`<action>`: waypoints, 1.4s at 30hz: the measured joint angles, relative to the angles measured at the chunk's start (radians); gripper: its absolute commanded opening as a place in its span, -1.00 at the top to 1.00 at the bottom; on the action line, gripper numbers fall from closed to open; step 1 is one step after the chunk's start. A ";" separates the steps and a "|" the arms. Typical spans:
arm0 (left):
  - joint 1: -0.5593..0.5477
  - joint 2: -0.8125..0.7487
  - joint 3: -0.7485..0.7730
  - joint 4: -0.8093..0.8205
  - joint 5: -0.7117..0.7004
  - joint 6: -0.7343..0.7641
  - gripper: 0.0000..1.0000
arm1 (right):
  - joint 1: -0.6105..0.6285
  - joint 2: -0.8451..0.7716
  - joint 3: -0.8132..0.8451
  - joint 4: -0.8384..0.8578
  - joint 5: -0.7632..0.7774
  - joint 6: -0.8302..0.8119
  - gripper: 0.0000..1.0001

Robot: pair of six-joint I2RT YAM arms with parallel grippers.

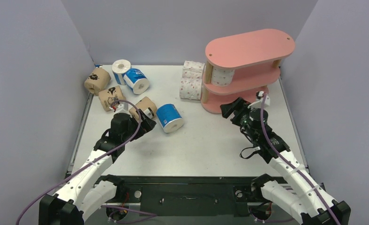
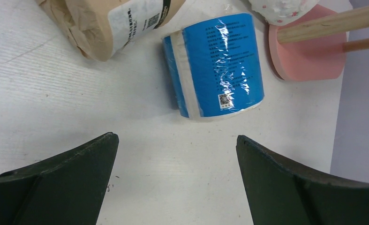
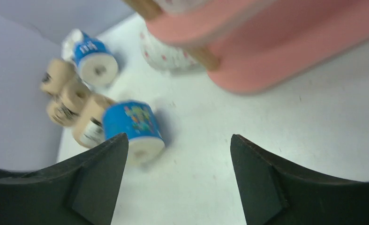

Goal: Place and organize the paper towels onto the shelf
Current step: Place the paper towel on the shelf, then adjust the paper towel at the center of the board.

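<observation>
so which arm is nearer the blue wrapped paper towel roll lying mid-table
Left. The left arm has its jaws beside the blue roll; the right arm is farther off, by the pink three-tier shelf.

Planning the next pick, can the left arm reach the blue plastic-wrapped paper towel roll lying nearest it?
Probably yes: the left tool is open with only white table between it and the blue plastic-wrapped roll; the brown paper-wrapped roll lies off to one side.
</observation>
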 measured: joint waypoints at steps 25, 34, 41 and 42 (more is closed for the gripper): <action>0.016 0.604 0.450 0.117 0.083 0.068 -0.66 | 0.237 -0.264 -0.427 -0.045 0.042 0.012 -0.51; -0.012 0.696 0.476 0.114 0.082 0.087 -0.64 | 0.256 -0.312 -0.483 -0.013 0.013 0.042 -0.49; -0.089 0.658 0.430 0.132 0.080 0.088 -0.63 | 0.263 -0.312 -0.490 0.020 0.006 0.060 -0.49; -0.099 0.640 0.410 0.135 0.080 0.087 -0.63 | 0.264 -0.312 -0.490 0.021 0.006 0.062 -0.49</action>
